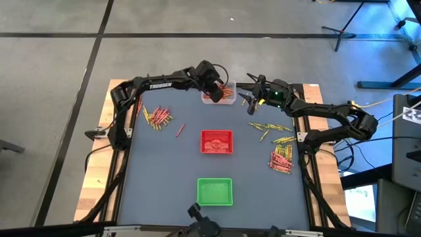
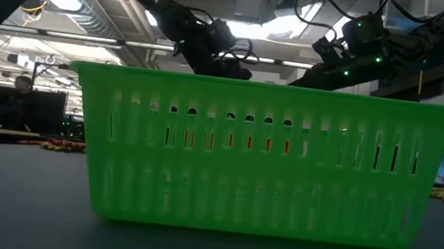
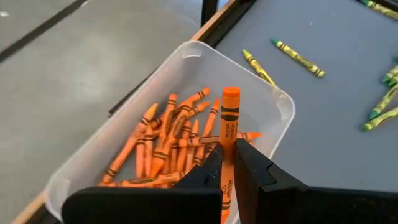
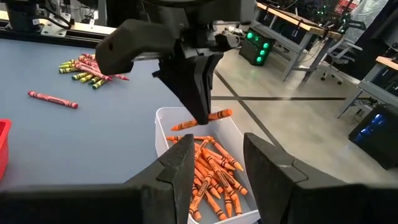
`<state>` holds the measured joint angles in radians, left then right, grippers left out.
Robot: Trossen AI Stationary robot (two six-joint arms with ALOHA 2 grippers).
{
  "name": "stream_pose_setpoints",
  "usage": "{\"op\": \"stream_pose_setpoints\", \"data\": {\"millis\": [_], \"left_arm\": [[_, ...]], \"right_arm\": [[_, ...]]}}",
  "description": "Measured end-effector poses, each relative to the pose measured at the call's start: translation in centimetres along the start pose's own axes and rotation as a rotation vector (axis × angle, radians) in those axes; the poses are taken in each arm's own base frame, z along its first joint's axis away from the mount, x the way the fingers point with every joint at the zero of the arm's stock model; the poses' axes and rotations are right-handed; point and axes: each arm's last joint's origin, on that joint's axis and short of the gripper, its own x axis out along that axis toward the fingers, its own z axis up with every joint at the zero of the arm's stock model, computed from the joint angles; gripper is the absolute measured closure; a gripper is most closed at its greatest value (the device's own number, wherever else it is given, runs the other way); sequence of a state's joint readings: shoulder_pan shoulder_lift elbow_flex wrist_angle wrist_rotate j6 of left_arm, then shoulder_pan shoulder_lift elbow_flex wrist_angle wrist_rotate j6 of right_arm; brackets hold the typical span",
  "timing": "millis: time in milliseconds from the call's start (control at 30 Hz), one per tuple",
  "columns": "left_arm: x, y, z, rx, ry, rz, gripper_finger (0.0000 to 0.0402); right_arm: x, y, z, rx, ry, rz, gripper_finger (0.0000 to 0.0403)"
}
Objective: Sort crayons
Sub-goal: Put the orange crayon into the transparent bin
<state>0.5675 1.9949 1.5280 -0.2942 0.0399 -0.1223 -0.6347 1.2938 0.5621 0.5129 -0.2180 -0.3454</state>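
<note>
Left pincer (image 3: 227, 167) pinched an orange crayon (image 3: 229, 118) above the clear tray (image 3: 283, 106), right pincer (image 4: 217, 163) spread beside it. You had many orange sorted; loose crayons (image 1: 281, 158) remained on the surface (image 1: 158, 171).

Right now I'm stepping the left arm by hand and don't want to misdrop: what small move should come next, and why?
Probably open the left hand. It is shut on an orange crayon held directly above the clear tray, which already holds only orange crayons, so releasing should drop it in with its colour.
</note>
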Motion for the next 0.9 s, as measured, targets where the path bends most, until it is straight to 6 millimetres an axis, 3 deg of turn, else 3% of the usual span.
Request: {"op": "stream_pose_setpoints", "data": {"millis": [433,900], "left_arm": [[0.1,-0.1,-0.1,-0.165,0.002,-0.007,0.0399],[-0.2,-2.5,0.0,-0.242,-0.041,0.024,0.0399]], "right_arm": [[0.0,0.0,0.0,0.000,0.000,0.000,0.0265],[0.0,0.0,0.0,0.000,0.000,0.000,0.0265]]}}
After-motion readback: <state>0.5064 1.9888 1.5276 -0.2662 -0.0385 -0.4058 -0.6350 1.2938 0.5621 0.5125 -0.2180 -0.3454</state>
